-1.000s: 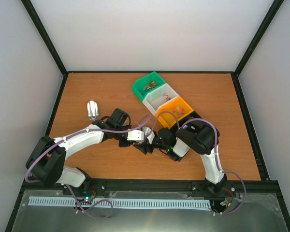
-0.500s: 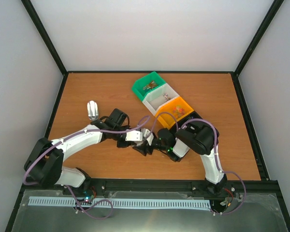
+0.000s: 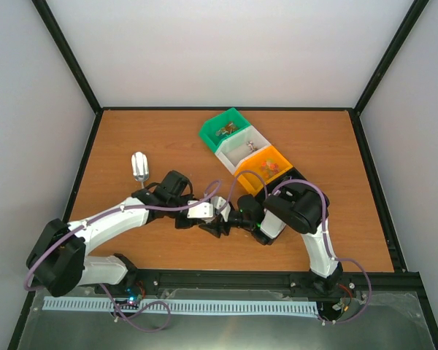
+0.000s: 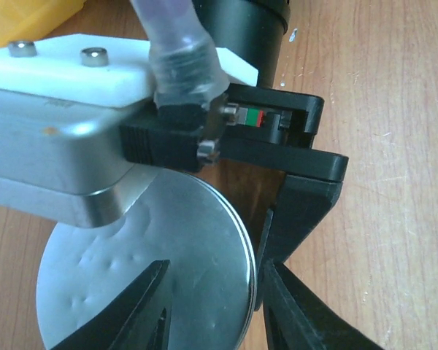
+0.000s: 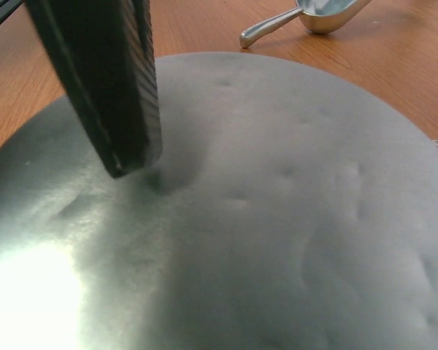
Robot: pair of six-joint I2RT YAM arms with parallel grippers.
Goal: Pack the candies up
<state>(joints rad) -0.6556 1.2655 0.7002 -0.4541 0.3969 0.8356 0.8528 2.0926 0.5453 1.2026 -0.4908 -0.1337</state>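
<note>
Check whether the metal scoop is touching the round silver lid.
Apart. The right wrist view shows a strip of bare wood table between the scoop and the far edge of the lid.

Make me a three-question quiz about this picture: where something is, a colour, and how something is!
1. Where is the metal scoop? A inside a bin; B lying on the table; C up in the air.
2. What colour is the bin farthest back? A blue; B green; C red.
3. How is the orange bin? A upside down; B lying on its side; C upright with candies inside.
Answers: B, it rests on bare wood; B, the green bin ends the row; C, its open top shows sweets.
</note>
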